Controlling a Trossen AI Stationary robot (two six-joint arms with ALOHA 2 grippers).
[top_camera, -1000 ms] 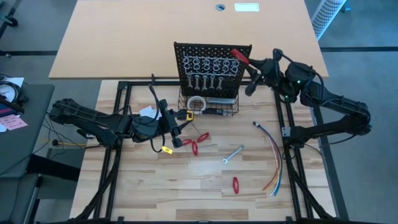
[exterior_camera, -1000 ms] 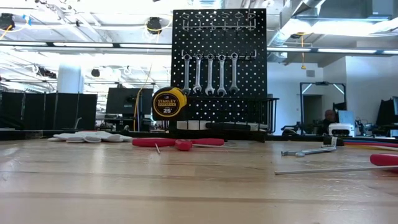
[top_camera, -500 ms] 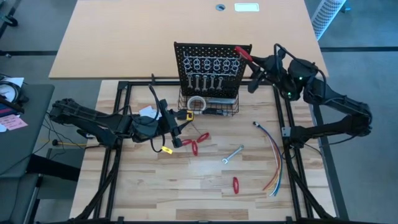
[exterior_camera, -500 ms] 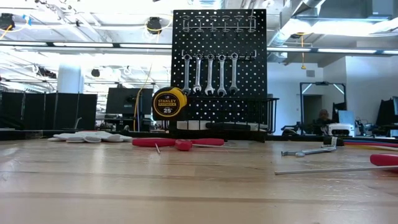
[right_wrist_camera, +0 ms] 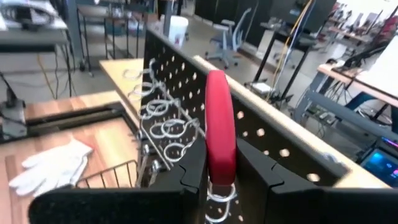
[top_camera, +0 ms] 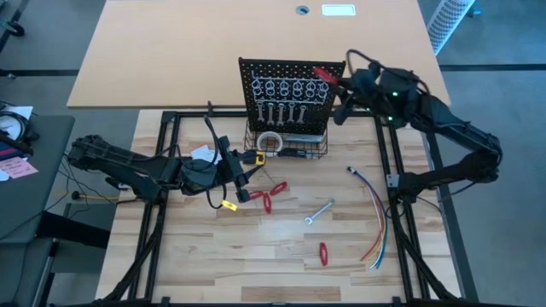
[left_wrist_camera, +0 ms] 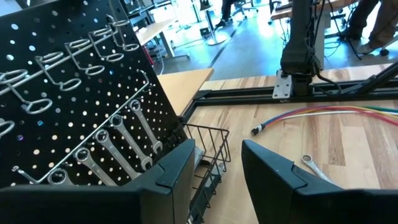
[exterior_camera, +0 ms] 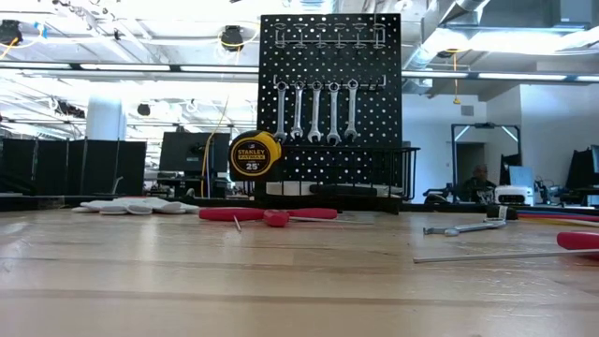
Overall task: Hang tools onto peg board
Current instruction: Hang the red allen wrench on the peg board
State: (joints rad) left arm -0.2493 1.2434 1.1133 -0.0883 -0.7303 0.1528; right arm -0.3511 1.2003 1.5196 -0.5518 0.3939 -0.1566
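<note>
Right gripper [top_camera: 334,85] fingers clamped on red-handled tool [top_camera: 324,76], moved closer over peg board [top_camera: 290,89]; left gripper [top_camera: 241,175] fingers apart, unmoved.

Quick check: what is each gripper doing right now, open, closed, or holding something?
Left gripper: open, holding nothing, well above the table.
Right gripper: closed on a red-handled tool, up at the peg board rings.

The peg board [top_camera: 292,92] stands upright at the table's far edge, its row of ring hooks [top_camera: 290,88] and hung wrenches [top_camera: 281,112] facing the bench. The right gripper [top_camera: 334,83], clamped on a red-handled tool [top_camera: 324,76], crowds the board's top right corner. A wire basket [top_camera: 294,143] blocks the base. Open wood lies nearer, dotted with red screwdrivers [top_camera: 267,197], a loose wrench [top_camera: 320,211] and a wire bundle [top_camera: 375,217].
</note>
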